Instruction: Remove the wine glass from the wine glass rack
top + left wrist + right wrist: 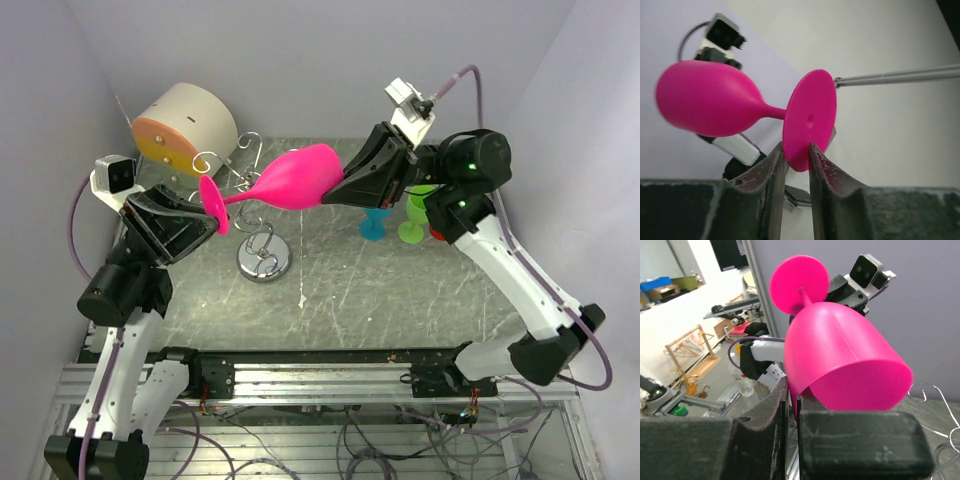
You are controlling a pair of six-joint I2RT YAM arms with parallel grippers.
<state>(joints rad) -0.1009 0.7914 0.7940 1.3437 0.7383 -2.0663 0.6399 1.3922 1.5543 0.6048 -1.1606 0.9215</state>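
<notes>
The pink wine glass (300, 177) hangs sideways in the air above the silver wire wine glass rack (263, 262), off its hooks. My right gripper (335, 188) is shut on the wall of the bowl (840, 355) at its rim, one finger inside and one outside (792, 390). My left gripper (212, 218) stands at the glass's round foot (810, 120). Its jaws are slightly parted (796, 150), with the foot's lower edge between them and a gap showing below it. A curled rack hook (927, 390) shows behind the bowl.
A beige cylinder with an orange face (185, 125) lies at the back left, close to the rack's curled arms. A blue glass (373, 222) and a green glass (412, 218) stand under my right arm. A thin metal rod (900, 76) crosses the left wrist view.
</notes>
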